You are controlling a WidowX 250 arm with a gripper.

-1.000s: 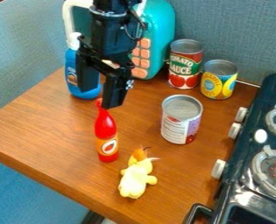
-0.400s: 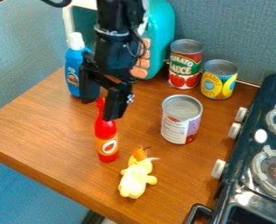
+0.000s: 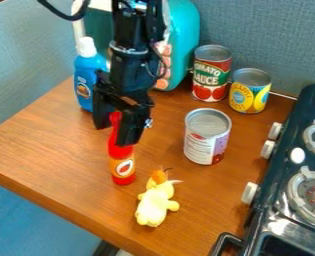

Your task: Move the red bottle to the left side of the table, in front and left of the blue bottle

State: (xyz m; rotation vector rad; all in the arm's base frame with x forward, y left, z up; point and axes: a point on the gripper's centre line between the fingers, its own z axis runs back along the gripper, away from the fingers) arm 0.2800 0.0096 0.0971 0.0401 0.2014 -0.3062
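The gripper (image 3: 115, 133) is being held open at the upper part of the red bottle (image 3: 123, 167), which is being supported upright by the table (image 3: 46, 145). A grasp is seemingly being prepared; alignment around the neck, then closing, is being called for.

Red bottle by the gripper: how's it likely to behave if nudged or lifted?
The red bottle would probably tip if nudged high up, being tall and narrow. Its smooth, shiny surface may be a bit slippery. Once down, its rounded body could roll.
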